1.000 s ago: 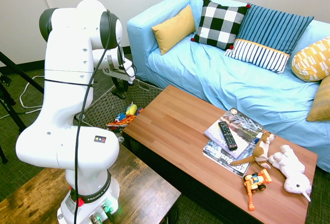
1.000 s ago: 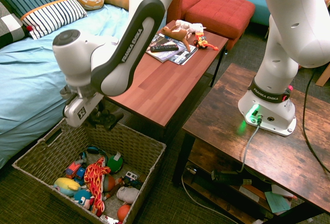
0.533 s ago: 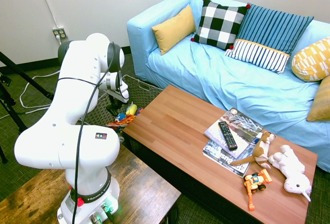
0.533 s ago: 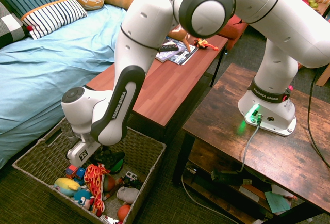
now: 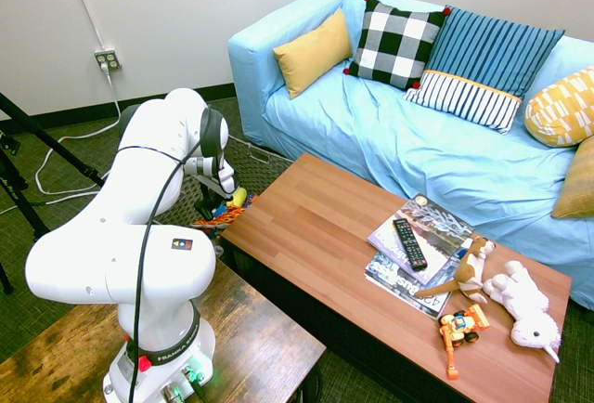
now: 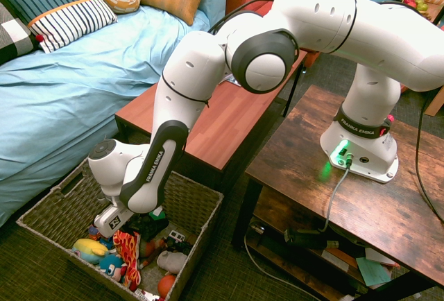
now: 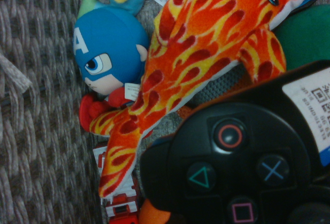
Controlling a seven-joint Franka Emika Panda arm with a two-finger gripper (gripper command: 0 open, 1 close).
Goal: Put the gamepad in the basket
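Wrist view: black gamepad (image 7: pixel 216 157) filling the near corner, gripper (image 6: pixel 123 231) gripping it down inside the wicker basket (image 6: pixel 202 212). Beyond it, flame-patterned plush (image 7: pixel 191 43) lying diagonally; blue-masked plush figure (image 7: pixel 111 48) resting beside that, near the woven wall.

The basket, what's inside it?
In the basket I see a flame-patterned toy, a blue-headed doll and a red ball. The gamepad is there too, by the hand. Whatever lies underneath is covered.
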